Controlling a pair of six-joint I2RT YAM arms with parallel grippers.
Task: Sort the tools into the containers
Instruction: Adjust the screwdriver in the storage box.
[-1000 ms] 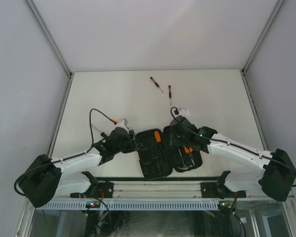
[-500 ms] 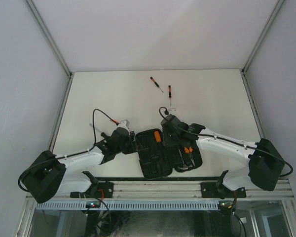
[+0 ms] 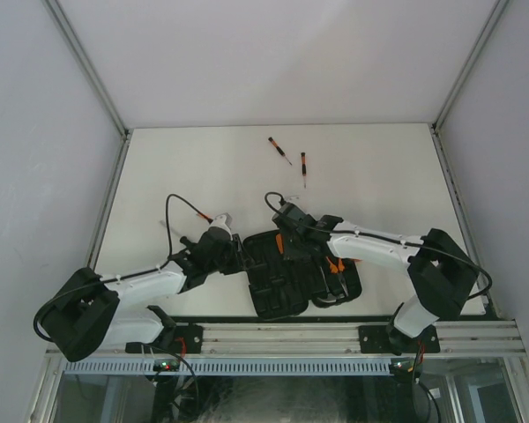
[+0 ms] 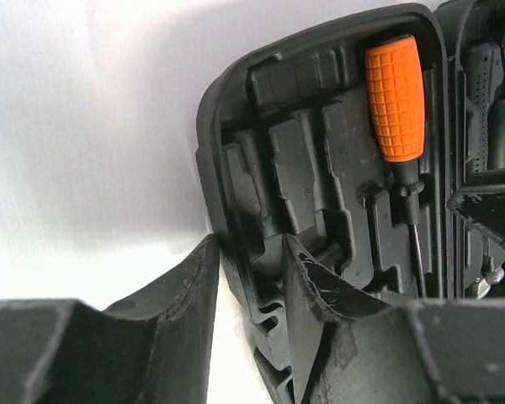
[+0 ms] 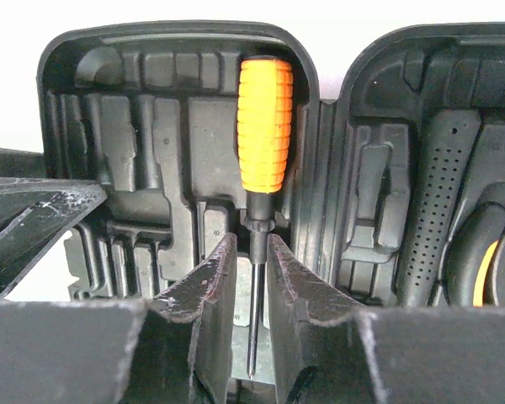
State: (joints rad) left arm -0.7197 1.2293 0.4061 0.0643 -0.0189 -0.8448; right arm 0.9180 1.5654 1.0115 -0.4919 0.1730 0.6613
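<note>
From above, the black case [image 3: 286, 300] lies open at the near edge of the table [image 3: 379, 176], between the two arms. The left gripper [image 3: 239, 253] sits at the case's left edge and the right gripper [image 3: 286, 236] hangs over its left half. Two screwdrivers [image 3: 279, 150] lie loose on the far side, well apart from the case, so the sorting is not finished.

At the left wrist, the left gripper [image 4: 250, 244] straddles the case's side wall [image 4: 209, 160]. The outer finger [image 4: 189, 286] looks to be against the shell. The inner finger [image 4: 316, 290] stands off it over the moulded slots, so the jaws are apart and not clamped. An orange-handled screwdriver [image 4: 396, 93] lies in a slot beside the hinge.

At the right wrist, the right gripper [image 5: 251, 244] has a finger on each side of that screwdriver's [image 5: 265, 126] thin shaft. A sliver of gap shows on both sides, so nothing is gripped.

The step in hand looks to be seating this screwdriver while the other arm steadies the case. To do it well, the left jaws should pinch the wall firmly before any push, or the light shell may slide or tip. The right fingers should stay centred on the shaft, square to the slot. Any pressure should go straight down, since a sideways nudge could lever the handle out of its groove.
</note>
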